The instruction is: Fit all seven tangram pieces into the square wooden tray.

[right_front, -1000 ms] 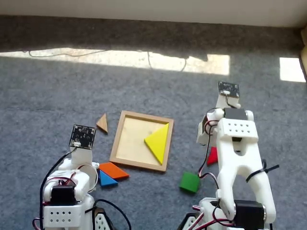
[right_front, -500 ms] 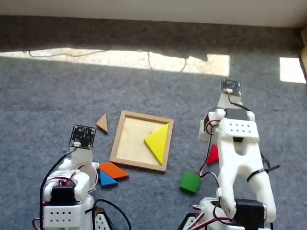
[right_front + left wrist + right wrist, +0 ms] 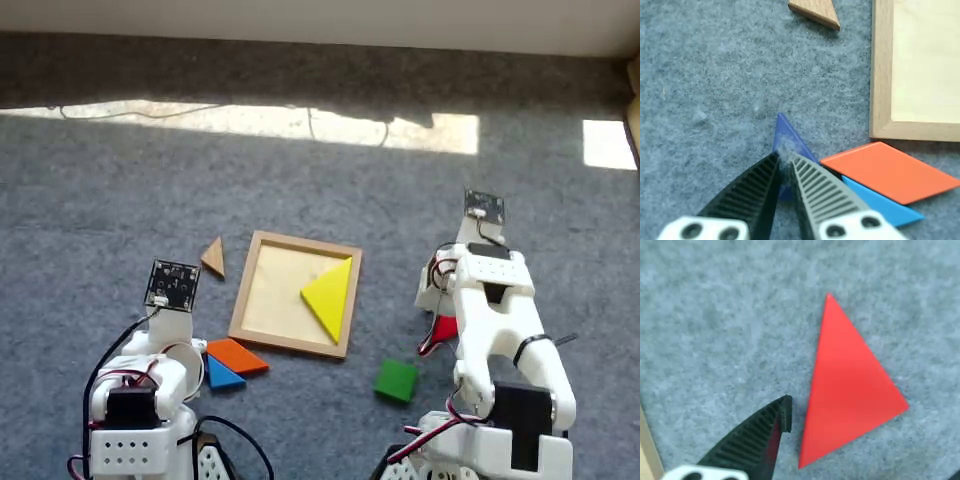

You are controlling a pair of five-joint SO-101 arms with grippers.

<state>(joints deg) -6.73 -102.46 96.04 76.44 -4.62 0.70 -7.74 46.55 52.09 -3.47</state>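
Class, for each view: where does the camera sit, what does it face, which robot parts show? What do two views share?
High view: fixed overhead, facing the tray and yellow triangle; left arm and right arm show.
Left wrist view: on the left wrist, facing down at the blue triangle; shut left gripper shows.
Right wrist view: on the right wrist, facing down at the red triangle; one finger of the right gripper shows.
Shared: high and left wrist views show the orange parallelogram.
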